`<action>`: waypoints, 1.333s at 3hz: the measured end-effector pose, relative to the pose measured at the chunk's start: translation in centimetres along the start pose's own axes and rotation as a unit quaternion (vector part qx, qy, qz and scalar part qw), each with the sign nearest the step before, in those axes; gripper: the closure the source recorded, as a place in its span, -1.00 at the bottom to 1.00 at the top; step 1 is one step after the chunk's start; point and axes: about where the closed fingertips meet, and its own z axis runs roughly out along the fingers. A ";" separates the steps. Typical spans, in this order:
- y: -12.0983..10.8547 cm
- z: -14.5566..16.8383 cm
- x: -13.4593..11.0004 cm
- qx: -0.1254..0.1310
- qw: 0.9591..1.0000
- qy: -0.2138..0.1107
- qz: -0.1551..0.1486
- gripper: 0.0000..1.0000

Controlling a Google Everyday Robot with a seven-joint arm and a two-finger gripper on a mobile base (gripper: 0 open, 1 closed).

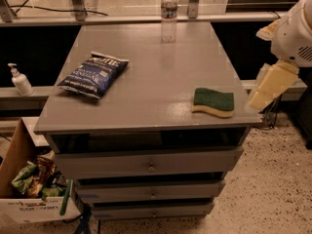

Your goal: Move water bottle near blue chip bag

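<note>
The water bottle point(168, 12) is clear with a white cap and stands upright at the far edge of the grey table point(146, 106), near its middle. The blue chip bag point(93, 74) is dark navy with white lettering and lies flat on the table's left side. My gripper point(269, 87) hangs off the table's right edge, beside the front right corner, below the white arm housing point(295, 30). It is far from both the bottle and the bag and holds nothing that I can see.
A green and yellow sponge point(213, 102) lies near the table's front right. A white pump dispenser point(19, 80) stands on a ledge to the left. A cardboard box point(29, 189) of snack packets sits on the floor at lower left. Drawers point(148, 165) are below the tabletop.
</note>
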 end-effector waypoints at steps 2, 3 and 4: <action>-7.1 7.5 -0.3 0.012 0.997 -0.027 0.065 -1.00; -10.2 11.3 -1.7 0.003 0.994 -0.051 0.094 -1.00; -12.8 14.2 -3.8 -0.010 0.986 -0.105 0.127 -1.00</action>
